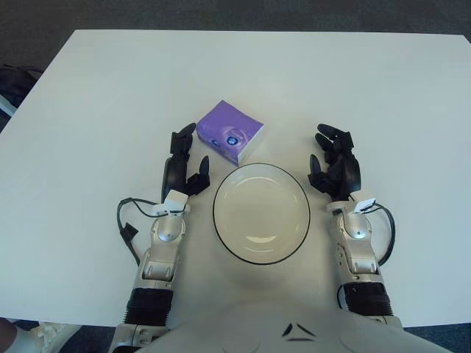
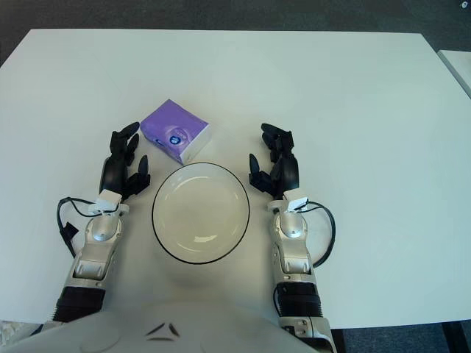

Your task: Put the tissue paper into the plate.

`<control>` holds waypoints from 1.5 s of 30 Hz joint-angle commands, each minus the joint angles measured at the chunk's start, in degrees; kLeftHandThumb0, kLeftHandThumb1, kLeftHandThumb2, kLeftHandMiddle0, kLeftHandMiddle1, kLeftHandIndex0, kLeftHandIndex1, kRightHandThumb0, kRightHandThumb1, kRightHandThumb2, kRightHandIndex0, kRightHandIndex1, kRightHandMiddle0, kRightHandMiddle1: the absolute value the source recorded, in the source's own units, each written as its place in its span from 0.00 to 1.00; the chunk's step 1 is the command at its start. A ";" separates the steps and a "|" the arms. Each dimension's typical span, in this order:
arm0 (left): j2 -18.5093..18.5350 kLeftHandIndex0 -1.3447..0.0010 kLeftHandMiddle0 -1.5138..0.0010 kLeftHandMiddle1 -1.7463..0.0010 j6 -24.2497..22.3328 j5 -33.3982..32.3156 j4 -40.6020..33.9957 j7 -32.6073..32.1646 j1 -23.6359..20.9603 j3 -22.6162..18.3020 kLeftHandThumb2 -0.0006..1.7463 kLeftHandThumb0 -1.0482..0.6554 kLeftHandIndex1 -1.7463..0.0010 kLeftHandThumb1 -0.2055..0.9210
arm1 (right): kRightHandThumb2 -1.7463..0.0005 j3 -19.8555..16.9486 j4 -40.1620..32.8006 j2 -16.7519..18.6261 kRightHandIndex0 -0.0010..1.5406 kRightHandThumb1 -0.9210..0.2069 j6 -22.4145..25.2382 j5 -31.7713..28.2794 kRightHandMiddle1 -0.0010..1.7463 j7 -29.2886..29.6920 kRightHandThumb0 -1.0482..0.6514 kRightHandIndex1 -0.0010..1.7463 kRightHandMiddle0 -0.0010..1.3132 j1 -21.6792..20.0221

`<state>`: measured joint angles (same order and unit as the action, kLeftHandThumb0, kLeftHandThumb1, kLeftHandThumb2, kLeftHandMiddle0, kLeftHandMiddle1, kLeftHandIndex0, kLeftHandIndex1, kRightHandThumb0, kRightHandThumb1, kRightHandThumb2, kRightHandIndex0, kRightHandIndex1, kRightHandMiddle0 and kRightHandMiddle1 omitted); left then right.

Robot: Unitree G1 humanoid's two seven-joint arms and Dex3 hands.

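A purple tissue pack lies on the white table just behind the plate and slightly to its left. The plate is white with a dark rim and holds nothing. My left hand is to the left of the plate, fingers spread, its tips a short way left of the tissue pack without touching it. On the plate's right side is my right hand, also open and holding nothing.
The white table stretches wide to the back and both sides. A black cable loops off the left wrist, another off the right wrist. A dark object shows past the table's left edge.
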<state>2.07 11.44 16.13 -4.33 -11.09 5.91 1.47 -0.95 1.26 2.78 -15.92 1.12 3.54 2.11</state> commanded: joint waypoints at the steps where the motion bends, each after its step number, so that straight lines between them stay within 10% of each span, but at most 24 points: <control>1: 2.57 1.00 0.68 0.98 -0.63 0.37 -1.03 -0.93 -0.95 -3.49 0.42 0.25 0.51 1.00 | 0.57 -0.18 2.38 0.08 0.24 0.21 1.69 -0.30 0.57 0.00 0.37 0.39 0.00 1.56; 23: 14.51 1.00 0.75 1.00 8.67 11.25 9.17 -15.70 -14.85 -12.95 0.40 0.27 0.56 1.00 | 0.57 -0.03 4.79 0.33 0.23 0.19 1.51 -1.36 0.55 -1.23 0.36 0.39 0.00 0.26; 45: 19.85 1.00 0.74 1.00 7.73 20.43 9.98 -16.52 -25.50 -6.34 0.34 0.26 0.61 1.00 | 0.57 -0.23 7.58 0.80 0.23 0.18 0.70 -2.35 0.55 -2.11 0.37 0.39 0.00 -1.54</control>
<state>20.09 18.84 35.46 4.97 -28.73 -17.46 -6.16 -0.95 5.89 3.36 -17.36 -0.58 1.69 -1.40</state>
